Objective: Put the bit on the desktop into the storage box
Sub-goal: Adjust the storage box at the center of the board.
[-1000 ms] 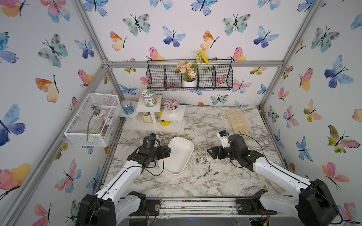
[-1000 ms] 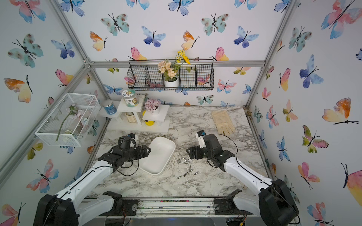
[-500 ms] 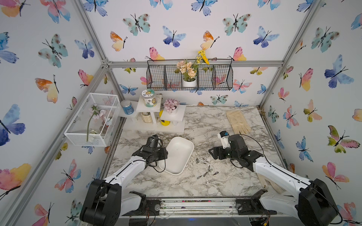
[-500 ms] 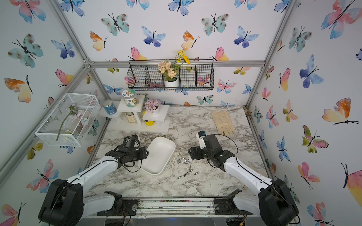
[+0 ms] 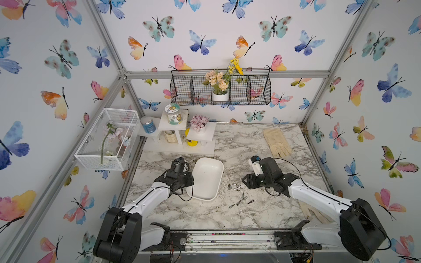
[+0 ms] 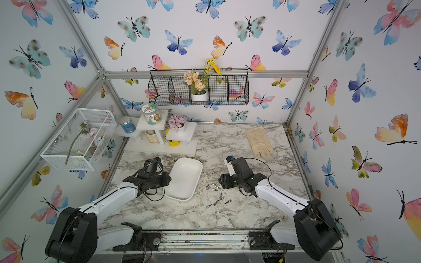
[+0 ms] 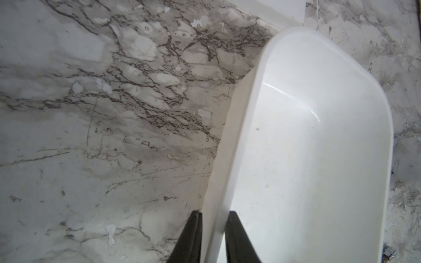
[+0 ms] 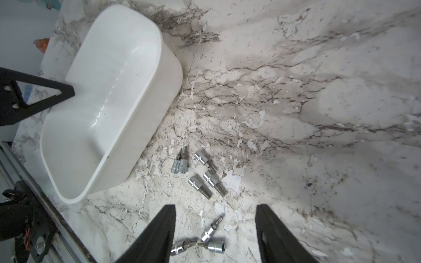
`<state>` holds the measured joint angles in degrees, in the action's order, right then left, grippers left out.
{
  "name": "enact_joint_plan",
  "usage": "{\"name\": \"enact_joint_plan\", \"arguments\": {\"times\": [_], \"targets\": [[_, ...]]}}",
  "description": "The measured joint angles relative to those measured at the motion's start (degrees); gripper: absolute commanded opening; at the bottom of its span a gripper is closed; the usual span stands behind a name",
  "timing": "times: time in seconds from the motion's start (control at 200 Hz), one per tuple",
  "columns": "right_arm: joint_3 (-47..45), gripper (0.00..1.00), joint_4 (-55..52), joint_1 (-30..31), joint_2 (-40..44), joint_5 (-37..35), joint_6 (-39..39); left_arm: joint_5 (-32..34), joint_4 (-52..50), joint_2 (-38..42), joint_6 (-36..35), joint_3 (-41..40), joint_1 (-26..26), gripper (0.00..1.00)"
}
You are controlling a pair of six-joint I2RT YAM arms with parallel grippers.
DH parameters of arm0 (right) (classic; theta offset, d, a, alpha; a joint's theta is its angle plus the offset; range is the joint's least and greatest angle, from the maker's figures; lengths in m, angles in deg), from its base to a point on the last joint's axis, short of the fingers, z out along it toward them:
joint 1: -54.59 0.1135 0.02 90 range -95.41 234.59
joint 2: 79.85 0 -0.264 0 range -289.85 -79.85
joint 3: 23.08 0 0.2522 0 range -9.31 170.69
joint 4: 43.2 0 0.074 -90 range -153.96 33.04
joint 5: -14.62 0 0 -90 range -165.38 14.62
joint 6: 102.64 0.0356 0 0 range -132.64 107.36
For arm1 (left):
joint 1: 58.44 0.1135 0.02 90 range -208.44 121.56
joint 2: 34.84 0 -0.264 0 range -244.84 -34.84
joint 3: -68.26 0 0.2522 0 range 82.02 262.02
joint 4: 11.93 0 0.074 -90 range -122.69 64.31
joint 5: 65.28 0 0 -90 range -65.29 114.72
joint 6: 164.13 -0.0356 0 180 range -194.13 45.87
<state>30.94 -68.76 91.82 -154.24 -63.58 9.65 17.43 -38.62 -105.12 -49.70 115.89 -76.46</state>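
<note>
Left wrist view: the left hand (image 7: 214,236) is clamped on a long wall of the white box (image 7: 307,148). One dark finger (image 7: 191,239) presses the outside of the wall and its partner presses the inside. The rim fills the narrow gap between them. The box rests on the marbled surface (image 7: 91,113).

Right wrist view: the right hand (image 8: 216,208) hangs over the surface with its two fingers (image 8: 159,236) well apart, holding nothing. Three metal bits (image 8: 200,239) lie on the surface in the gap between the fingers. Whether the fingertips reach the surface cannot be told. A tighter group of five bits (image 8: 198,173) lies just beyond them, near the long outer wall of the box but apart from it.

In both top views the box (image 5: 206,177) (image 6: 184,177) lies near the middle of the surface, its long axis running roughly from 12 to 6 o'clock. The left hand meets it on its 8 o'clock side. All the bits lie on the surface outside the box, at about its 4 o'clock. The tighter group (image 5: 233,187) is just beside the box, and the looser group (image 5: 241,201) lies nearer the front edge. The right hand stands at 3 o'clock of the tighter group. A pale glove (image 5: 276,142) lies at 1 o'clock on the surface, well apart from both hands.
</note>
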Motion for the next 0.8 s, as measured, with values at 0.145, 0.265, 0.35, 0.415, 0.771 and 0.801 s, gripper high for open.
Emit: {"name": "enact_joint_plan", "arguments": {"times": [0.145,0.265,0.35,0.415,0.771,0.801], "targets": [[2.27,0.55,-0.28,4.61,-3.06,-0.79,0.79,0.00,0.04,0.17,0.28,-0.09,0.00,0.19],[4.57,0.53,-0.72,8.24,-6.01,-2.03,1.25,0.00,0.04,0.63,0.52,-0.42,0.00,0.17],[5.77,0.49,-1.14,11.17,-8.33,-4.07,1.79,0.00,0.07,0.81,0.70,-0.46,0.00,0.16],[6.69,0.45,-1.55,12.94,-10.19,-5.51,2.29,0.00,0.07,0.87,0.81,-0.46,-0.11,0.16],[12.74,0.37,-2.54,15.76,-19.28,-9.18,3.69,0.02,0.07,2.40,1.70,-0.50,-0.11,0.23],[13.20,0.37,-2.58,15.78,-19.98,-9.51,3.85,0.02,0.11,2.58,1.73,-0.57,-0.11,0.23]]}}
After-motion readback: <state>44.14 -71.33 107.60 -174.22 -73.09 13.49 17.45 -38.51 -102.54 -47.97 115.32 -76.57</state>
